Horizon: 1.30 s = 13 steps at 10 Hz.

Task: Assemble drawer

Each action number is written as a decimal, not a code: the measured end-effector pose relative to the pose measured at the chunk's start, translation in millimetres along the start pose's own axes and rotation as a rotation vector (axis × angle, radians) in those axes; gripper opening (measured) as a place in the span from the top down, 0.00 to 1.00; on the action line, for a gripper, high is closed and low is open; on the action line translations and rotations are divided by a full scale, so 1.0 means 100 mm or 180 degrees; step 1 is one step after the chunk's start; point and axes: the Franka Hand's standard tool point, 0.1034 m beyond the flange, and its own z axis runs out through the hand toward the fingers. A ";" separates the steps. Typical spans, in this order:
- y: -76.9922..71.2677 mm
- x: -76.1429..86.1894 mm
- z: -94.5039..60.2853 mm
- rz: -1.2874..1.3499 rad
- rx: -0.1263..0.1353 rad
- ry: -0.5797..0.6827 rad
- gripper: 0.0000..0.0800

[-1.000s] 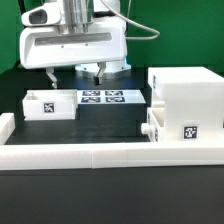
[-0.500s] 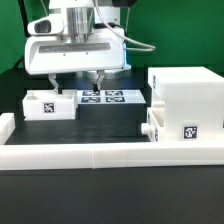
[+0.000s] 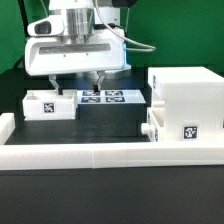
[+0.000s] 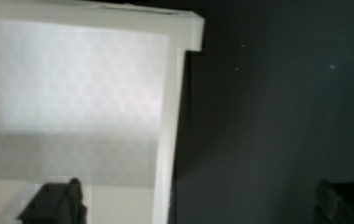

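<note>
Presently, step in hand: you look to be lining up a grasp on the small white open-topped plastic tray (image 3: 50, 104); this is judged from the pose alone
Gripper: the two-finger gripper (image 3: 77, 86) hangs low over the tray's right wall, spread wide, with nothing between the fingers; one finger sits over the tray's open inside, the other over the dark table beside the tray
Wrist view: both fingertips (image 4: 53, 200) show well apart; a flat white surface with a sharp corner fills one side and dark table the other; you cannot tell for certain whether that white is the tray
Tray position: on the dark table (image 3: 100, 125) at the exterior view's left, tag facing the camera, just beside the marker board and well apart from the housing
Housing: the large white cube-like plastic housing (image 3: 185, 95) stands at the exterior view's right; a second small white tray front (image 3: 149, 128) shows at its lower near corner, and how deep it is seated is hidden
To do it well: bring one tray wall squarely between the fingers before you close, and keep both fingers clear of the marker board
Approach: descend straight and slow so a fingertip does not land on the rim and tip the tray
Risk: a grip near the wall's end would likely let the tray swing; take it mid-wall
Watch: the long low white border wall (image 3: 100, 155) runs along the near side, so lift clear before carrying toward the housing
</note>
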 end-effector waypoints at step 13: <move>0.07 -0.28 0.33 0.0062 -0.0041 -0.0020 0.40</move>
